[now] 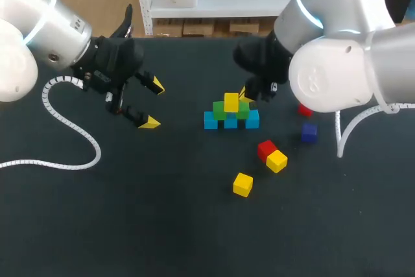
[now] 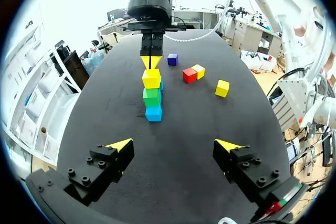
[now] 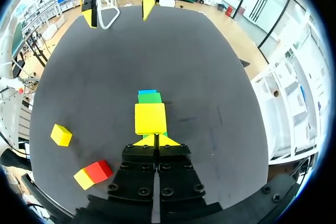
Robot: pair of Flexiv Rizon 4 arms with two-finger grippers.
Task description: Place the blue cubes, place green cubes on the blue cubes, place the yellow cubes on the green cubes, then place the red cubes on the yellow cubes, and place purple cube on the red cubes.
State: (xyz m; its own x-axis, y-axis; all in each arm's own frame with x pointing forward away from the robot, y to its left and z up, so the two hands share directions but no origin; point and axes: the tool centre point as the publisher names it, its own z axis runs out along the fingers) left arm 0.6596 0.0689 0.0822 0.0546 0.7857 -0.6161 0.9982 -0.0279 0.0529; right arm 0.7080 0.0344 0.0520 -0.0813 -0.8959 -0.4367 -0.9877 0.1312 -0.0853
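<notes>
Three blue cubes [image 1: 231, 122] stand in a row mid-table, with two green cubes [image 1: 220, 109] on them and one yellow cube [image 1: 231, 102] on top. My right gripper [image 1: 246, 94] is shut and holds nothing; its tips sit right at the top yellow cube [image 3: 150, 118], on its far right side. My left gripper [image 1: 153, 104] hangs open and empty well to the left of the stack. Loose on the table are a red cube [image 1: 266, 148] touching a yellow cube [image 1: 277, 161], another yellow cube [image 1: 242, 184], a second red cube [image 1: 305, 109] and a purple cube [image 1: 309, 132].
The loose cubes lie in front of and to the right of the stack. A white ribbed cable [image 1: 71, 154] from my left arm curls over the table's left part. My right arm [image 1: 337, 69] hangs over the back right, partly hiding the second red cube.
</notes>
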